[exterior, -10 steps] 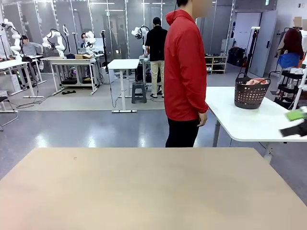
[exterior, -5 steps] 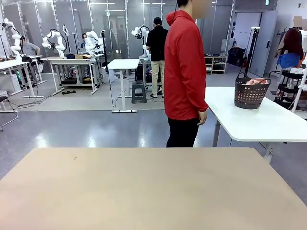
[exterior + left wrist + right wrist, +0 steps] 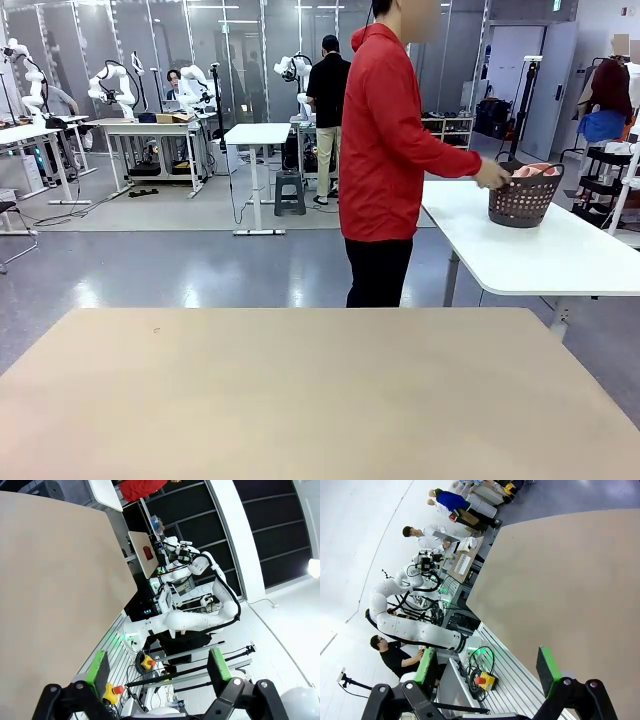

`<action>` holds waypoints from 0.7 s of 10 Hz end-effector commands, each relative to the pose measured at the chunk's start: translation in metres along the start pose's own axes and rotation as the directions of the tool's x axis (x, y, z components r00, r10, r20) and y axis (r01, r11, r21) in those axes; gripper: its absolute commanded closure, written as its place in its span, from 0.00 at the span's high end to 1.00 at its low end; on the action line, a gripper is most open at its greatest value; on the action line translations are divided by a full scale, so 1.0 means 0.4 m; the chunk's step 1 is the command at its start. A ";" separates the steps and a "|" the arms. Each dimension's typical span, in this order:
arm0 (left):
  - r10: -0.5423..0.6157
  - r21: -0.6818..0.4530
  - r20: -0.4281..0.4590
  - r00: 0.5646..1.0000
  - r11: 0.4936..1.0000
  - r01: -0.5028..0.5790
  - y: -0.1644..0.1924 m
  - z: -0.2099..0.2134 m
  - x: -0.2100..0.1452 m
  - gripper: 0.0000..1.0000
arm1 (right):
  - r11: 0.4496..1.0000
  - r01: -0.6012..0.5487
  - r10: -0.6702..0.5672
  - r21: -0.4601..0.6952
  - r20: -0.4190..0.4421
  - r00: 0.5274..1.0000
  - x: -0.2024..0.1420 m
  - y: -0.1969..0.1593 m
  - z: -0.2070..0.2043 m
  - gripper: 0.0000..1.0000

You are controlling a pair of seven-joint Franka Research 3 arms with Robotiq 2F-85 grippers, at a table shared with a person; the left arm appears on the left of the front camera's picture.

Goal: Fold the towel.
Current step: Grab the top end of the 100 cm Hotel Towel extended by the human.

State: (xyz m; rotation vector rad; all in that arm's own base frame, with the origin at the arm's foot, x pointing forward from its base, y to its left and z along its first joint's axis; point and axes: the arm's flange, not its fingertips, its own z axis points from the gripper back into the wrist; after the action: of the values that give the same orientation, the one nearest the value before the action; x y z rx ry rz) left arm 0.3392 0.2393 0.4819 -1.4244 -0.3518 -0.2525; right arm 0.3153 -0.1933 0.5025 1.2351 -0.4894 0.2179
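Note:
A bit of the salmon-pink towel shows over the rim of a dark grey perforated basket on a white side table at the far right. A person in a red hooded top stands beyond my table, one hand touching the basket's rim. My left gripper is open, its green pads held above my table's near edge. My right gripper is open too, with nothing between its fingers.
My beige table stretches across the foreground. Beyond it are grey floor, white work tables and a standing person in black. A clothes rack stands at the far right.
The person has turned toward the white side table and stretched an arm out to the basket. A dark and green shape at the right edge a second ago has gone.

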 end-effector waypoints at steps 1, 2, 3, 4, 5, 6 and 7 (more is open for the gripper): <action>-0.002 -0.010 -0.010 1.000 1.000 0.002 0.001 0.000 -0.003 1.00 | 1.000 -0.026 0.026 0.011 0.004 1.000 0.001 0.003 -0.002 1.00; -0.002 -0.010 -0.010 1.000 1.000 0.002 0.001 0.000 -0.003 1.00 | 1.000 -0.026 0.026 0.011 0.004 1.000 0.001 0.003 -0.002 1.00; -0.002 -0.010 -0.010 1.000 1.000 0.002 0.001 0.000 -0.003 1.00 | 1.000 -0.026 0.026 0.011 0.004 1.000 0.001 0.003 -0.002 1.00; -0.002 -0.010 -0.010 1.000 1.000 0.002 0.001 0.000 -0.003 1.00 | 1.000 -0.026 0.026 0.011 0.004 1.000 0.001 0.003 -0.002 1.00; -0.002 -0.010 -0.010 1.000 1.000 0.002 0.001 0.000 -0.003 1.00 | 1.000 -0.026 0.026 0.011 0.004 1.000 0.001 0.003 -0.002 1.00; -0.002 -0.010 -0.010 1.000 1.000 0.002 0.001 0.000 -0.003 1.00 | 1.000 -0.026 0.026 0.011 0.004 1.000 0.001 0.003 -0.002 1.00; -0.002 -0.010 -0.010 1.000 1.000 0.002 0.001 0.000 -0.003 1.00 | 1.000 -0.026 0.026 0.011 0.004 1.000 0.001 0.003 -0.002 1.00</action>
State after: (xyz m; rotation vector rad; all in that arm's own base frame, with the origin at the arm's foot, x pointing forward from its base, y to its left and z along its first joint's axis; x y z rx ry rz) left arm 0.3399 0.2382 0.4820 -1.4234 -0.3491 -0.2541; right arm 0.3154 -0.1924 0.5030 1.2312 -0.4890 0.2215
